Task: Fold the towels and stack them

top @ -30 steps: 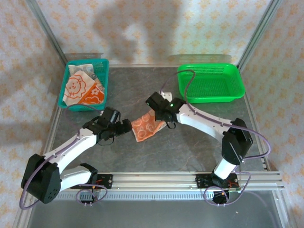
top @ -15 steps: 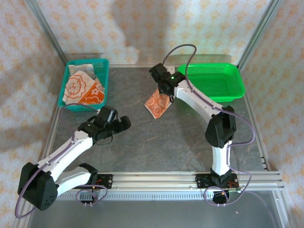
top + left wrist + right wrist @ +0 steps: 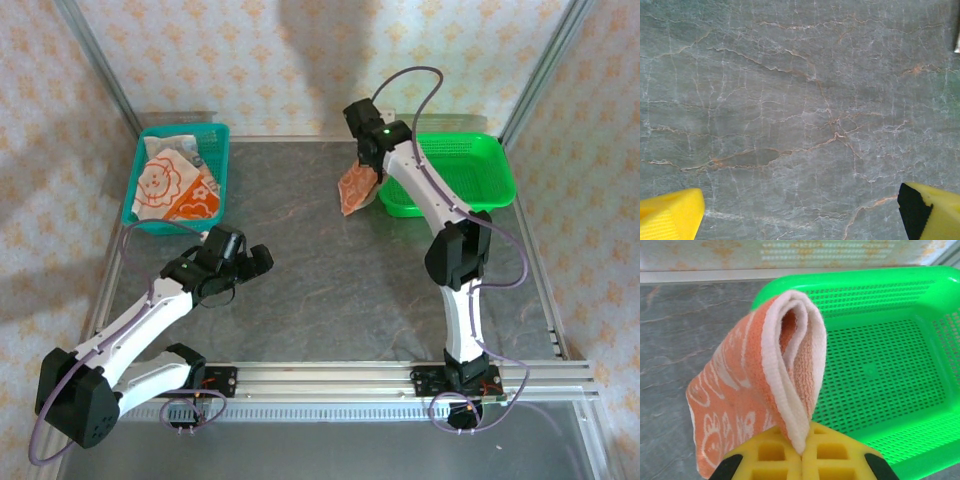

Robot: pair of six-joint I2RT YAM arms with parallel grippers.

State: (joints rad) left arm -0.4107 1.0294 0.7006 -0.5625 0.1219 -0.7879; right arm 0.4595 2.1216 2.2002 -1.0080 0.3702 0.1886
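Right gripper (image 3: 802, 452) pinched tight on folded towel (image 3: 755, 385), hanging just left of green basket (image 3: 850, 277); basket floor lies rightward.

R side: towel (image 3: 755, 385) held in my right gripper (image 3: 802, 452), off the table (image 3: 330, 290). Basket (image 3: 880, 365) lies ahead and right of these jaws, with the towel at its left rim. L side: my left gripper (image 3: 800, 212) is above the table, nothing between the jaws. Second basket (image 3: 128, 215) sits ahead and left of them, other towels (image 3: 170, 180) inside.
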